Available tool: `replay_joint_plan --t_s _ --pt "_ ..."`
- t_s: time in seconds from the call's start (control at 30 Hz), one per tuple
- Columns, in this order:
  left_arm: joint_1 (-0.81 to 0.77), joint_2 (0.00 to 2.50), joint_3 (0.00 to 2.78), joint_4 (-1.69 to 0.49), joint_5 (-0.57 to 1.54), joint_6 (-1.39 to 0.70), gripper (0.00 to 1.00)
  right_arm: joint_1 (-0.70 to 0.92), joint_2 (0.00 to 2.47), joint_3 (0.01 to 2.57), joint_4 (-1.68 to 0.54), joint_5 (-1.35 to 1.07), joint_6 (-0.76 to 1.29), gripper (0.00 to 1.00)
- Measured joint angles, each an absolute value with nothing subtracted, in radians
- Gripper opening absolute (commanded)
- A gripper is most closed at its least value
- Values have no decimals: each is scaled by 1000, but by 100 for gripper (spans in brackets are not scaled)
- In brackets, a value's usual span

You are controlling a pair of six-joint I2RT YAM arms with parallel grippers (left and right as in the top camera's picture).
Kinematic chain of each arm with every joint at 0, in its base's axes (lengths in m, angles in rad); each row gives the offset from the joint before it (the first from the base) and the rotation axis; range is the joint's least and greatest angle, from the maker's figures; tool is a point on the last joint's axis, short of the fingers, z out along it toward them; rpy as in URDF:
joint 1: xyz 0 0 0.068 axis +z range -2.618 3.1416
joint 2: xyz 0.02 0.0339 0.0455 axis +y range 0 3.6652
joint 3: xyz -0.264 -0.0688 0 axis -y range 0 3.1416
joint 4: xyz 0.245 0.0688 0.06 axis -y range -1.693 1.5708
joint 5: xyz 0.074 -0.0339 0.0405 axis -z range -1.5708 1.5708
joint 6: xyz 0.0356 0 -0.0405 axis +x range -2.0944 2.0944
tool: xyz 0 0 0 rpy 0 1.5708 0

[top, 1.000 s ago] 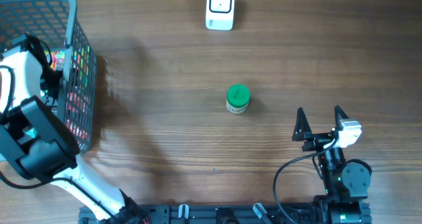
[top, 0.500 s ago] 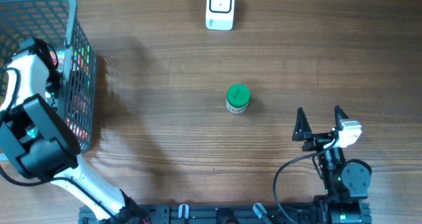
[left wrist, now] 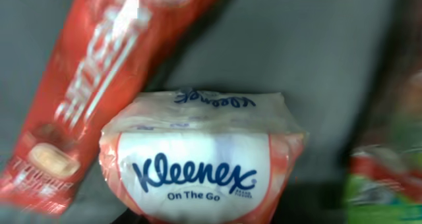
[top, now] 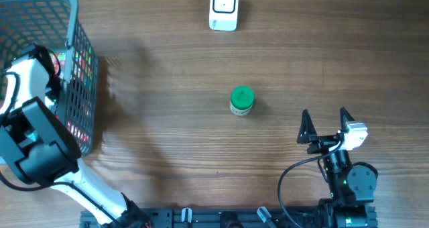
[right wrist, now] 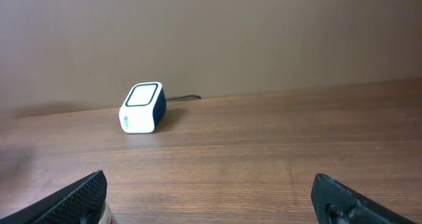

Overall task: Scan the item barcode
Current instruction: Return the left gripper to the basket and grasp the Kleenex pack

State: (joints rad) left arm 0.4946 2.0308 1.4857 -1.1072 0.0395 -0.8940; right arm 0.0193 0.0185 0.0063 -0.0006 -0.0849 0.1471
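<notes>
- The right gripper (top: 324,112) is held well above the near edge of the table (top: 174,141), on the right side. Its fingers (right wrist: 82,196) are spread wide with nothing between them.
- A broad stretch of bare wood is seen ahead of the right gripper and to both sides of it.
- A green-capped jar (top: 242,100) is stood upright near the middle of the table. It lies ahead and to the left of the right gripper and apart from it, with open wood on every side.
- The left side is taken up by a grey mesh basket (top: 85,100), which runs off the left and far edges of the overhead view. Its right wall borders the free wood.
- The left arm (top: 33,141) is reached over the basket from the near side, and the left gripper (top: 53,67) is lowered inside it. Its fingers are closed on a tissue pack.
- A Kleenex tissue pack (left wrist: 198,161) is held in the left gripper, filling the lower middle of the left wrist view.
- A long red packet (left wrist: 99,79) is lain slanted just beside the pack on its left. A blurred green and red pack (left wrist: 386,178) is seen at the right edge.
- A white scanner (top: 224,7) is stood at the far edge of the table, well apart from the jar and the basket.
</notes>
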Motion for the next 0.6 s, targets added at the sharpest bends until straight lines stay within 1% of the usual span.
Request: replay_joint_plan --t_s 0.13,0.23,0.4,0.6 --pt "534 2017 1564 -1207 44 -881 31 19 19 6 -1 -84 147 100" --pt "565 1939 1629 -1248 44 -865 33 19 19 6 -1 -85 147 100" --pt "581 1731 1716 -1283 46 -858 33 19 19 6 -1 -85 147 100" --pt "562 1453 1734 -1285 96 -861 33 19 19 6 -1 -85 147 100"
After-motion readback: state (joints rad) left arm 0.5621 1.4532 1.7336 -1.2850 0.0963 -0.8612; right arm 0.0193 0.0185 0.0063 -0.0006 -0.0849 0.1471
